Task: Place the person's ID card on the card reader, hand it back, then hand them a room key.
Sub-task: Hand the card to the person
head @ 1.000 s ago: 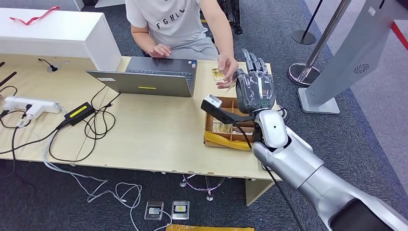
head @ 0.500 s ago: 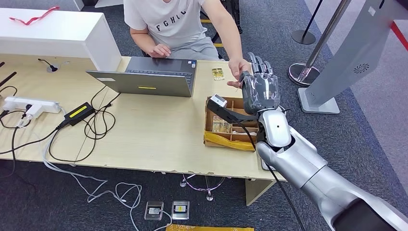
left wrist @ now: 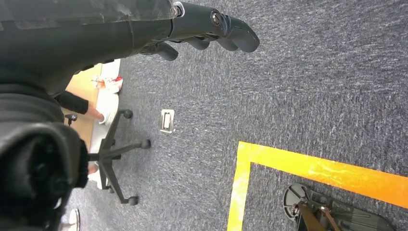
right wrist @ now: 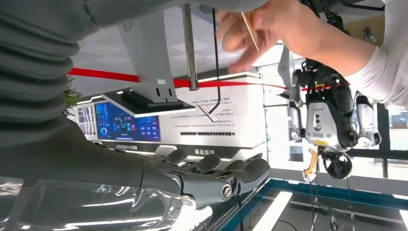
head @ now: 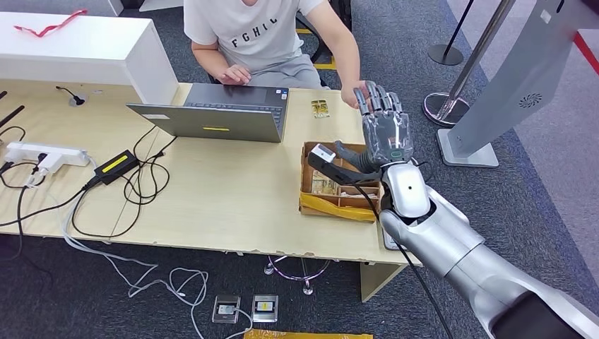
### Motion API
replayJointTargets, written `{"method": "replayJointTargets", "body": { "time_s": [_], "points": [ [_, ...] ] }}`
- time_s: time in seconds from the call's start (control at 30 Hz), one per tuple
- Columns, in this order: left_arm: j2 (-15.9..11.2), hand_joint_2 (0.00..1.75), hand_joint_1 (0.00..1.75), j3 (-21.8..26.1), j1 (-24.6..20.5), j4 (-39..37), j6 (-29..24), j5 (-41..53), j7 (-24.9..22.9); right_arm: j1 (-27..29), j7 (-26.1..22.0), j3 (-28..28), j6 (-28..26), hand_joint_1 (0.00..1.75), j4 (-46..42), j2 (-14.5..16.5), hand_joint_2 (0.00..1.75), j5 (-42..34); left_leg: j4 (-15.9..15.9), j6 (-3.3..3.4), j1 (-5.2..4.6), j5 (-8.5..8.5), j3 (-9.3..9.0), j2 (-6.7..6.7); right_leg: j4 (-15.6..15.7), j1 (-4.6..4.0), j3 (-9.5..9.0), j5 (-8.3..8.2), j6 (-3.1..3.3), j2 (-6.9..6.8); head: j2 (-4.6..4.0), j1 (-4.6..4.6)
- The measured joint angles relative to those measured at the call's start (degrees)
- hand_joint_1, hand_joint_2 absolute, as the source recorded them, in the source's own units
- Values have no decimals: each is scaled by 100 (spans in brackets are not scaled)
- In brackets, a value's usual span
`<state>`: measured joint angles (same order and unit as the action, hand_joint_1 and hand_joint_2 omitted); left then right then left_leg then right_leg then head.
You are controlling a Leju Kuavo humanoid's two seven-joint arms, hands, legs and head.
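My right hand (head: 385,133) is raised over the table's far right corner, fingers spread and upright, holding nothing. Just beyond its fingertips (right wrist: 240,174) is the person's hand (head: 355,96). In the right wrist view that person's hand (right wrist: 269,26) pinches a thin card (right wrist: 250,25), seen edge-on and apart from my fingers. A small yellowish card (head: 320,108) lies on the table next to the laptop. A cardboard box (head: 337,205) holding cards sits below my right hand. My left hand (left wrist: 207,26) hangs over the carpet with nothing in it, fingers loosely extended.
An open grey laptop (head: 215,116) stands in front of the seated person. Cables, a black power brick (head: 115,165) and a white power strip (head: 42,154) cover the left of the wooden table (head: 233,205). A stanchion base (head: 441,106) and a grey kiosk stand (head: 508,85) are to the right.
The person's hand left the card on the table and moved right, up to my fingertips. My right hand shifted right and slightly nearer, its thumb swinging out open.
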<state>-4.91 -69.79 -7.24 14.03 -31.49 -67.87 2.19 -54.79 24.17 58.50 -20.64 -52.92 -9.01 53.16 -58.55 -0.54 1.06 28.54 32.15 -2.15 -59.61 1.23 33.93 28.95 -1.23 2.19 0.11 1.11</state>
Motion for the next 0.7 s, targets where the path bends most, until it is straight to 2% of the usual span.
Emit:
{"method": "replayJointTargets", "body": {
  "time_s": [0.2, 0.43, 0.53, 0.7],
  "points": [
    [1, 0, 0, 0, -3, 0, 16, 2, 0, -4, -104, 29, 10, 0, 67, -4, 0, -409, 0, 0, 0, 0, 0, 0, 0, 0, 0, 0, 0, 0, 0, 0],
    [-2, 0, 0, 0, -5, 0, 68, -8, -2, -79, -77, -109, 136, 0, 373, -93, 0, -1720, -1, 0, -1, 0, -3, -1, 1, 0, 1, 0, 0, -2, 1, 0],
    [-3, 0, 0, 0, 13, 0, 75, -57, -28, -101, 18, -296, 305, 0, 597, -323, 0, -2492, -2, 1, -3, -1, -2, -12, 3, 3, -1, 0, 0, -7, 0, 0],
    [-3, 0, 0, 1, 79, 0, 57, -167, -171, -71, 269, -754, 215, 0, 936, -959, 0, -3487, -5, 3, -12, 1, 1, -14, 6, 13, 2, 0, -1, -9, 0, 0]
  ]
}}
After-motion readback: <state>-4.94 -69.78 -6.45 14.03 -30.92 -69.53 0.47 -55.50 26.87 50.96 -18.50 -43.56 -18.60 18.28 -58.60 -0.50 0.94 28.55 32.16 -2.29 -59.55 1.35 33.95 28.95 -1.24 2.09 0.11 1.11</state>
